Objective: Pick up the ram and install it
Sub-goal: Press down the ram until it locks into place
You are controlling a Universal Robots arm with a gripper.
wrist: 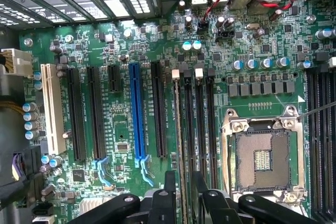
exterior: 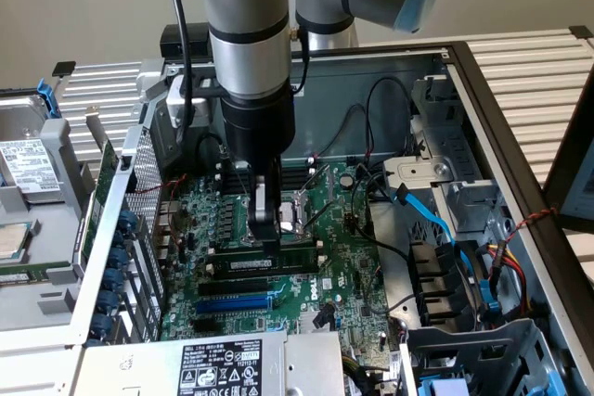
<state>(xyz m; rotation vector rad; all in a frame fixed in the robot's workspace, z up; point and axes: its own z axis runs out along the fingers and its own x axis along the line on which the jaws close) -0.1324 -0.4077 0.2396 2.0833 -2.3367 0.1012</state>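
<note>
Gripper (exterior: 266, 229) fingers are seen open, apparently over the ram (exterior: 263, 264), which is stood in a black slot (wrist: 188, 129); seating is in hand, and straight downward pressure is called for.

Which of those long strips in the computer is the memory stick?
Find the green motherboard inside the open computer case. Directly under the gripper sits the ram, among long black slots. It alone carries a white label strip, unlike the blue slot.

"DELL" on motherboard (exterior: 320, 296); PSU label (exterior: 219, 365) text too small to read.
</note>
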